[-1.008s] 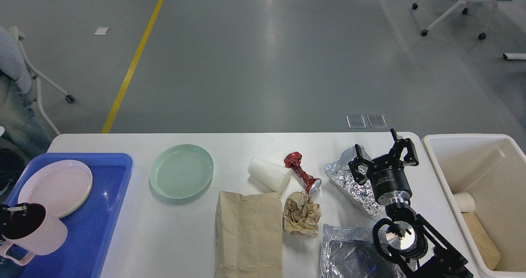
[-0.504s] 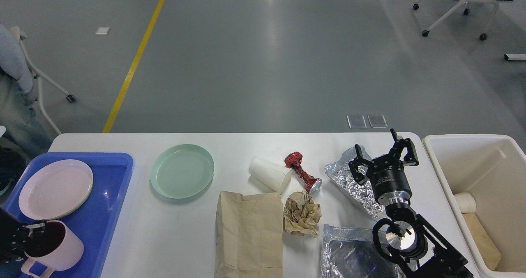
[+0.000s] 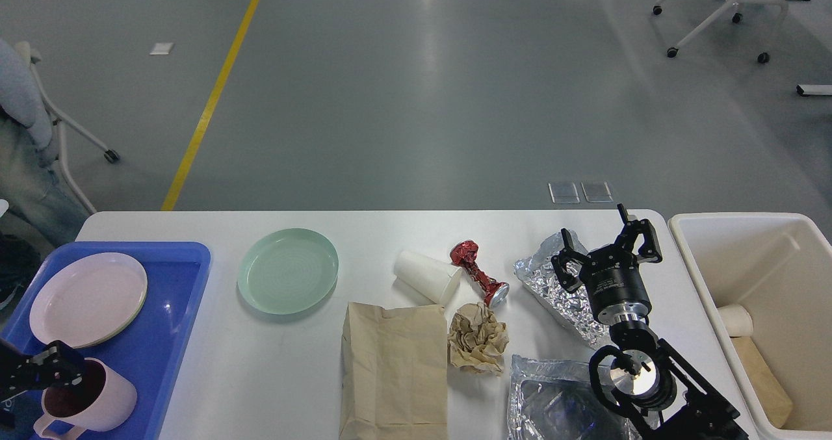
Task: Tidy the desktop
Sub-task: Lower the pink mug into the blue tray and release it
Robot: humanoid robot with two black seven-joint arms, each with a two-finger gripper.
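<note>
White desktop (image 3: 312, 375), mid-tidy. Far L: blue tray (image 3: 169, 336) holds pink plate (image 3: 88, 299) & pink mug (image 3: 91, 404); left gripper (image 3: 45, 372) sits at mug rim, grip unclear (dark, at the frame edge). R of tray: green plate (image 3: 288, 270), paper cup (image 3: 427, 275) on its side, brown bag (image 3: 393, 368), crushed red can (image 3: 478, 273), foil (image 3: 559, 290). Right gripper (image 3: 608, 248) hovers over foil, fingers spread, empty. Cream bin (image 3: 689, 258) sits far R, likely for trash.
</note>
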